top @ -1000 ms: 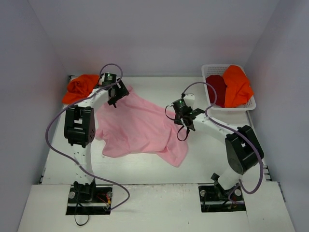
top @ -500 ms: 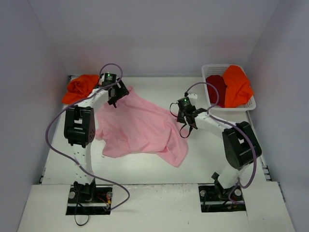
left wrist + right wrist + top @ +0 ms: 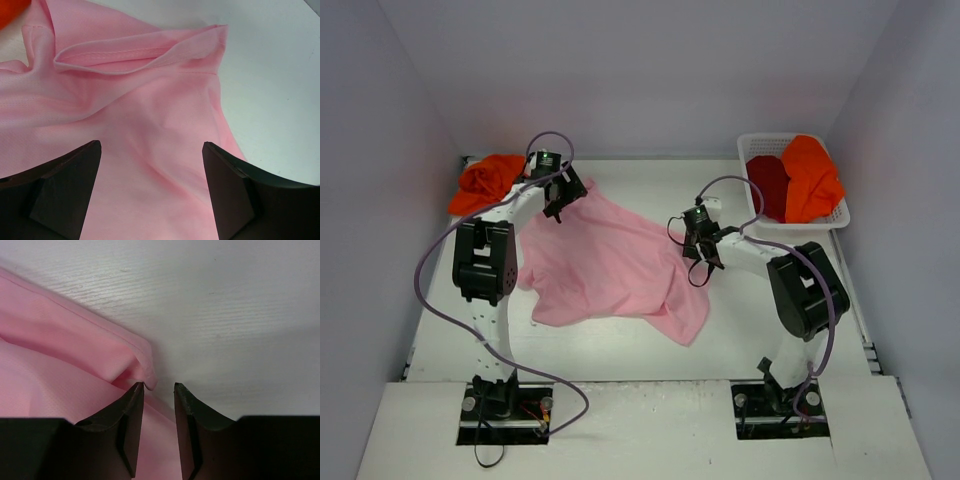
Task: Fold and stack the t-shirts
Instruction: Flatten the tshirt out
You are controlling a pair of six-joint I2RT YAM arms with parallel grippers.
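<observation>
top: high overhead, whole table | wrists: close, angled down | shared by all: pink t-shirt

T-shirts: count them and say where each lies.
4. A light pink t-shirt spread in the middle; orange t-shirt bunched at the far left corner; dark red t-shirt and second orange t-shirt in the white basket, far right. More may be hidden beneath.

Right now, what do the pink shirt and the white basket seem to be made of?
Pink t-shirt: thin matte cloth, perhaps synthetic; it lies in soft folds with a stitched hem. Basket: probably white plastic; stiff latticed walls.
</observation>
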